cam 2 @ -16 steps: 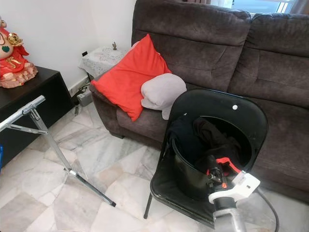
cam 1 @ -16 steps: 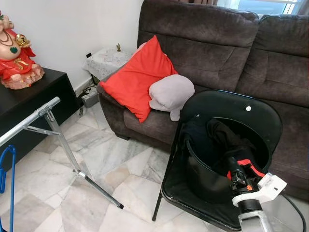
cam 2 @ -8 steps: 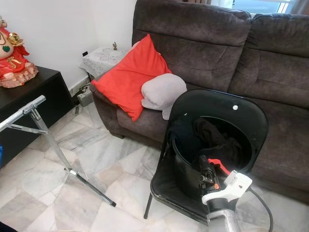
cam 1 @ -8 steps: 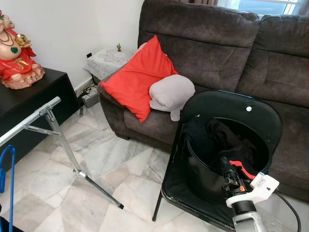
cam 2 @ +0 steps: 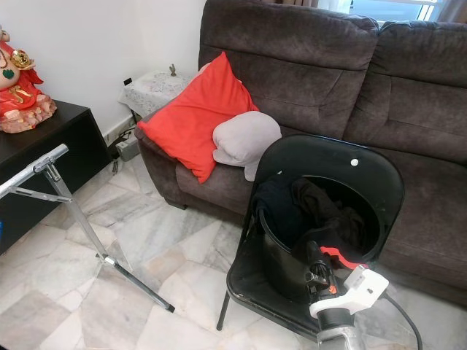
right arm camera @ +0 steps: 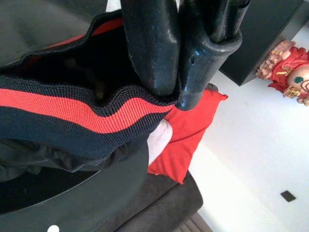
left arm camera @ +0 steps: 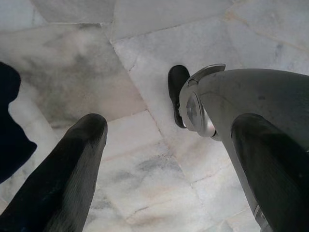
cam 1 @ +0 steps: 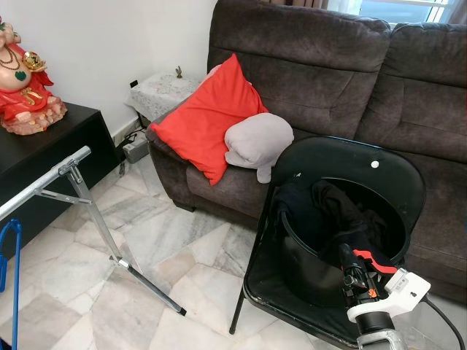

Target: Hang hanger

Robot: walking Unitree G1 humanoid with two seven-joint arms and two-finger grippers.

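Note:
A blue hanger (cam 1: 10, 251) shows at the far left edge, below the grey metal rail of a drying rack (cam 1: 45, 186). My right gripper (cam 1: 346, 257) reaches into a black bucket (cam 1: 303, 273) full of dark clothes on a black chair. In the right wrist view the right gripper (right arm camera: 176, 89) is shut on the hem of a black garment with a red band (right arm camera: 58, 113). The left gripper (left arm camera: 169, 164) hangs low with its fingers (left arm camera: 72, 169) wide apart over the marble floor, nothing between them.
The black chair (cam 1: 343, 154) stands before a dark brown sofa (cam 1: 321, 65) with a red cushion (cam 1: 208, 117) and a grey cushion (cam 1: 259, 140). A black cabinet (cam 1: 44, 149) with a red figurine stands left. The rack's leg (cam 1: 149, 281) crosses the floor.
My right gripper swung slightly left, then back right toward me, keeping the red-banded garment in its grip. The rack, hanger and chair have not moved.

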